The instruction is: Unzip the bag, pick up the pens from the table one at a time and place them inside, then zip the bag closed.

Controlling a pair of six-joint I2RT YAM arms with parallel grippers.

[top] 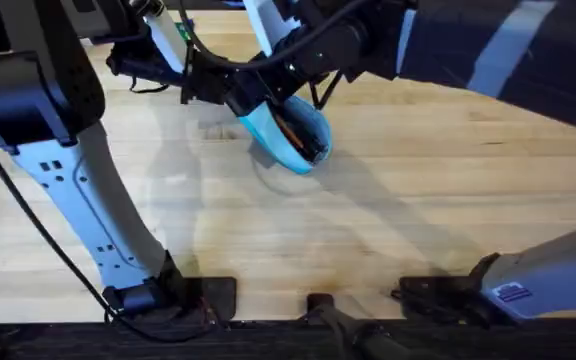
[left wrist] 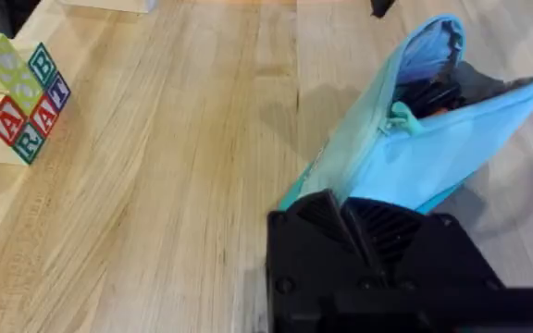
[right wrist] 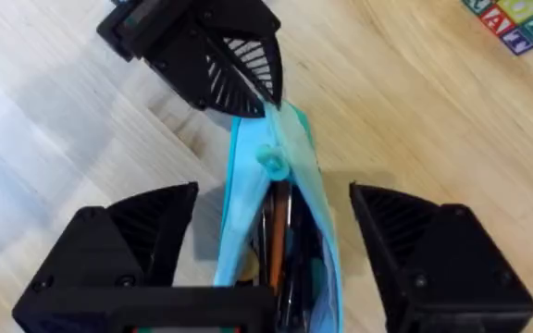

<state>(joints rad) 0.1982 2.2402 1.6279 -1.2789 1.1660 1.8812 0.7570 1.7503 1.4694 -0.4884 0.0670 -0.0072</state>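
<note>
- Right gripper (right wrist: 276,268) — fingers spread wide, astride the bag (right wrist: 280,231), whose long axis runs straight away from it.
- Zipper pull (right wrist: 268,161) just beyond, pens (right wrist: 276,240) inside.
- Left gripper (right wrist: 234,79) pinches the bag's far end, above the table (top: 388,220).

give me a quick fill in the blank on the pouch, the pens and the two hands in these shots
1. The turquoise bag has its zipper ____, so its inside shows.
2. The pens lie ____ the bag.
3. The left hand is shut on one ____ of the bag.
4. The right hand stands ____, one finger on either side of the bag.

Missing words: open; inside; end; open
</note>
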